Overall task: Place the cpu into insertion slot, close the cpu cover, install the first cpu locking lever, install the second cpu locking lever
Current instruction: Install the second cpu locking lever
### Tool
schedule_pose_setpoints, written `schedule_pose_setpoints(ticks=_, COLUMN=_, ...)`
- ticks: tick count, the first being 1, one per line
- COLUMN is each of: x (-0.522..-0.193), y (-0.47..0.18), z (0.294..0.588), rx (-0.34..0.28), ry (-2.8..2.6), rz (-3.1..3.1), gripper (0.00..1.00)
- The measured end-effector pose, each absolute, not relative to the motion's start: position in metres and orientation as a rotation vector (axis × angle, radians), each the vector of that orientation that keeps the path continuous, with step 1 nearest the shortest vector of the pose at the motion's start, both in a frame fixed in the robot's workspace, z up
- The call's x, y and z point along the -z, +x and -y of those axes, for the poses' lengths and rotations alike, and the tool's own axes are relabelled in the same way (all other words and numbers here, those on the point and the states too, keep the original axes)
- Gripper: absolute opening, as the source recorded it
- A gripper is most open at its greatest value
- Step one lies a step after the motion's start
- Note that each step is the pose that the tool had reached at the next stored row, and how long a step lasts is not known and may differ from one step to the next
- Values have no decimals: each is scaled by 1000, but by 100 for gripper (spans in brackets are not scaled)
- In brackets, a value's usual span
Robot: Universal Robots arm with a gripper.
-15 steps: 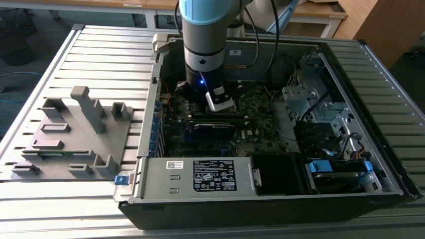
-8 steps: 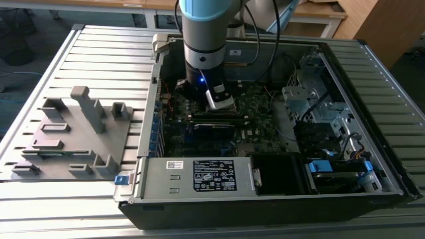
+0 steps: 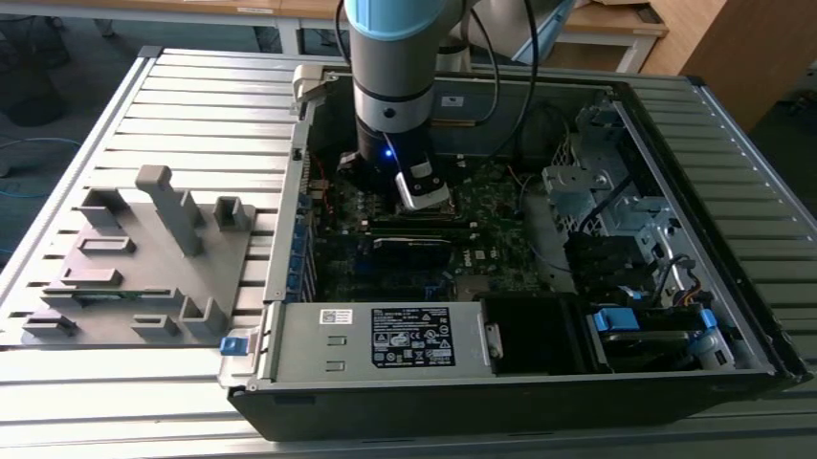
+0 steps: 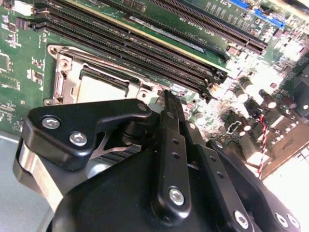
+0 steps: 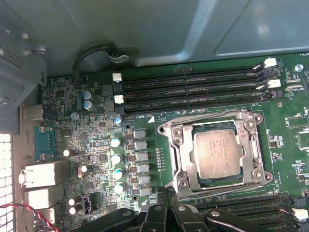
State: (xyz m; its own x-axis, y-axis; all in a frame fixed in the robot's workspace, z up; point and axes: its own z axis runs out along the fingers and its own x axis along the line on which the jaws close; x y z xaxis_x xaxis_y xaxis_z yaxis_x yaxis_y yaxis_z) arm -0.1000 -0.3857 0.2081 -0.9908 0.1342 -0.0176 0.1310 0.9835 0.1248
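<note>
Hand (image 4: 166,99), fingers drawn together and gripping nothing, is hanging just above the motherboard (image 5: 96,145) beside the insertion slot (image 5: 178,150), where the cpu (image 5: 217,153) is already lying seated with the cpu cover (image 5: 215,122) framing it, apparently positioned for working the socket.

A ribbed grey metal table (image 3: 191,105) carried the open computer case (image 3: 511,382) on the exterior view's right, and a grey plastic fixture tray (image 3: 128,277) with upright pegs lay just beside it on the left
</note>
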Motion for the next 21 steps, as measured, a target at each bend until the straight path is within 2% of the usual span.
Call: schedule_pose_setpoints(ticks=21, x=-213, y=-100, z=386, rx=-192, ry=208, rz=-3103, gripper=10)
